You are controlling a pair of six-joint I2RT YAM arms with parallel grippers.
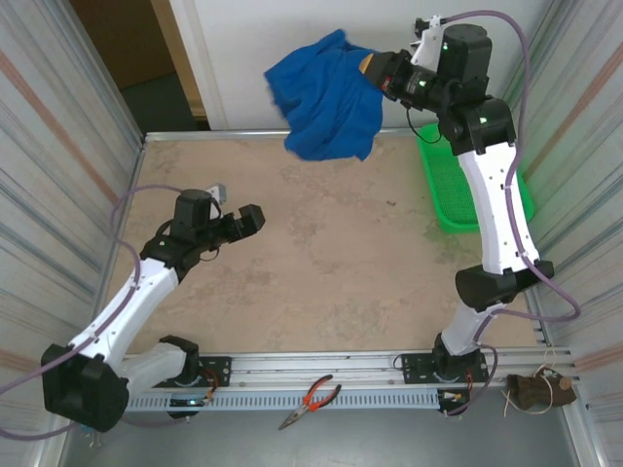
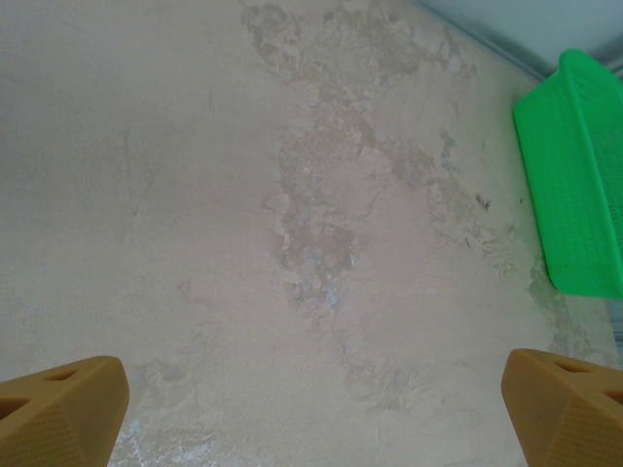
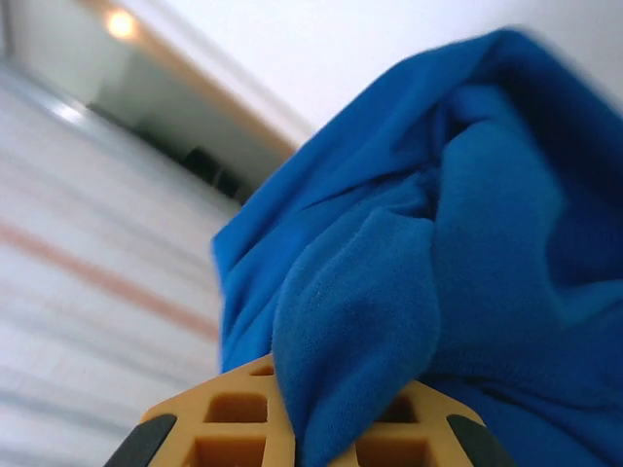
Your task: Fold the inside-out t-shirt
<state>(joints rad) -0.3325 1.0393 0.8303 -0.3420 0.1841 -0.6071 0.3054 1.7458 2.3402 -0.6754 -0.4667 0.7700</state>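
Note:
The royal-blue t-shirt (image 1: 326,97) hangs bunched in the air above the table's far edge, held up high by my right gripper (image 1: 372,68), which is shut on a fold of it. In the right wrist view the blue cloth (image 3: 438,253) spills out from between the orange fingers (image 3: 224,418). My left gripper (image 1: 255,218) hovers low over the left middle of the table, open and holding nothing; its two orange fingertips (image 2: 63,409) stand far apart over bare tabletop.
A green mesh basket (image 1: 453,190) sits at the table's right edge, behind the right arm; its rim (image 2: 574,165) appears in the left wrist view too. Red-handled pliers (image 1: 311,399) lie on the front rail. Corrugated walls close in both sides.

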